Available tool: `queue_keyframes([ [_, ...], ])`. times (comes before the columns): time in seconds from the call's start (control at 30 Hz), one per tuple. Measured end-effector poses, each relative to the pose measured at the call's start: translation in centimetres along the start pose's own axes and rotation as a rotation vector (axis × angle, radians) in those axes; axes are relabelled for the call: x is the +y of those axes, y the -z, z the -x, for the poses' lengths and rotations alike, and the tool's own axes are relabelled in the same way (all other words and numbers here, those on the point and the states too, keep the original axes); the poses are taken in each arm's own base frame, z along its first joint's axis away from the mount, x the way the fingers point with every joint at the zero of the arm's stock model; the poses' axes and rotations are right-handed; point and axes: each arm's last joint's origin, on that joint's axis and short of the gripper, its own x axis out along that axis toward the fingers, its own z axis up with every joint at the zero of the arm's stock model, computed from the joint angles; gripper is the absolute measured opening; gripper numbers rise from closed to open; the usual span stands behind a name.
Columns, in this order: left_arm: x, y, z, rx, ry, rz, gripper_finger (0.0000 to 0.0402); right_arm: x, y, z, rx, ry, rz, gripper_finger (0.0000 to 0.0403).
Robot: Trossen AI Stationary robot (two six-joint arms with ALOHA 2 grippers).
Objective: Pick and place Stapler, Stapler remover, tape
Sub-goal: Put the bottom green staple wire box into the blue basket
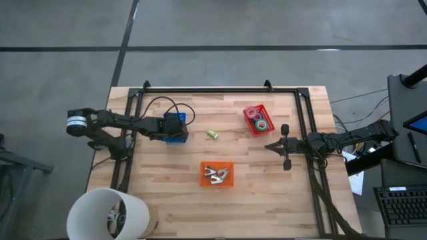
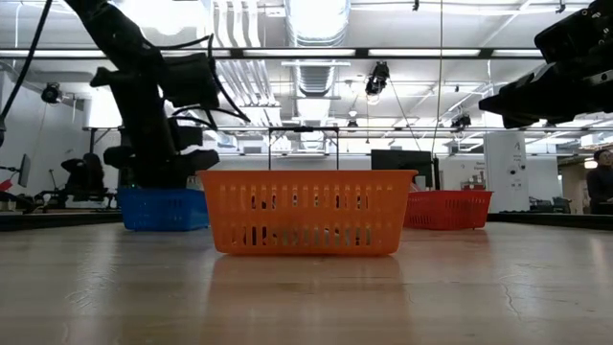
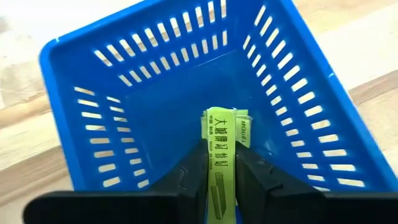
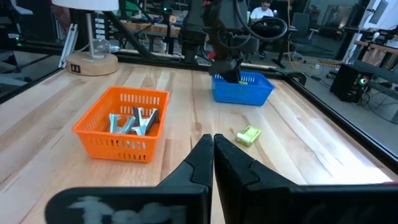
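Observation:
My left gripper (image 1: 175, 127) hangs over the blue bin (image 3: 155, 81) at the table's left, shut on a small yellow-green printed box (image 3: 222, 155). A second yellow-green box (image 1: 213, 135) lies flat on the table between the bins; it also shows in the right wrist view (image 4: 248, 135). Small tape rolls (image 1: 259, 121), green and red-pink, lie in the red bin (image 1: 248, 109) at the far right. Metal staple removers (image 4: 134, 121) lie in the orange bin (image 1: 203, 165) at the middle. My right gripper (image 1: 269, 146) is shut and empty, above the table's right side, pointing left. My left gripper pinches the yellow-green box by its two broad faces (image 3: 219, 171) between its two fingers. The box stands on edge in the hold and reaches out past the fingertips. It is inside the blue bin's opening; whether it touches the bin's floor, I cannot tell.
A black frame (image 1: 213, 89) runs round the table's far, left and right sides. A white lamp shade (image 1: 107, 215) stands at the near left corner. Bare wood lies between the bins and along the near edge. A person (image 4: 264, 11) sits beyond the table.

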Motion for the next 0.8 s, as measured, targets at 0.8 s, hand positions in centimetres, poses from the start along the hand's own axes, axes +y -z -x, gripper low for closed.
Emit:
queue_keyframes([
  [0.8, -1.0, -1.6, 1.3, -0.007, 0.059, -0.01, 0.013, 0.0, 0.0, 0.0, 0.001, 0.0, 0.0, 0.0008],
])
